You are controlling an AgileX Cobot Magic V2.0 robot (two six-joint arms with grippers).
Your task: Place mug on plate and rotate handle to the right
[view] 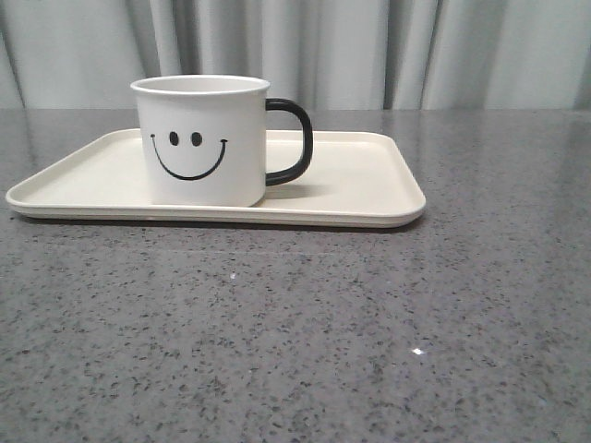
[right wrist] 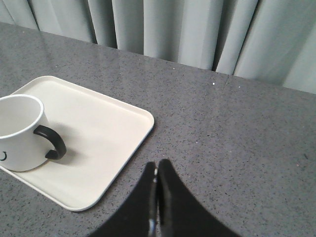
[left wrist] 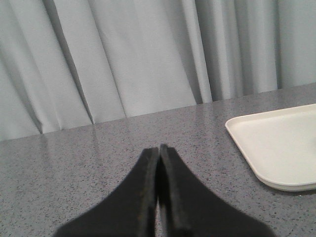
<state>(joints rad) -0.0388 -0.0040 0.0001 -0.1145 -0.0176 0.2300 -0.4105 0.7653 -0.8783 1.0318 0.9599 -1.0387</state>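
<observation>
Mug (view: 200, 140) stands upright on the plate (view: 369, 185), centre-left of the front frame, handle (view: 294, 141) pointing frame-right. Right gripper (right wrist: 157, 170) is the nearer; left gripper (left wrist: 159, 153) sees only plate. Both fingers pressed together, empty.

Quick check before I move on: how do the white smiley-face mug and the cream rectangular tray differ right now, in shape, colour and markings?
The white cylindrical mug stands tall and upright; the cream rectangular tray lies flat and low, far wider than the mug. The mug is brighter white with a black smiley and a black loop handle pointing right; the tray is plain cream, unmarked. The mug sits on the tray's left half. Both look smooth, with thin rims.
</observation>
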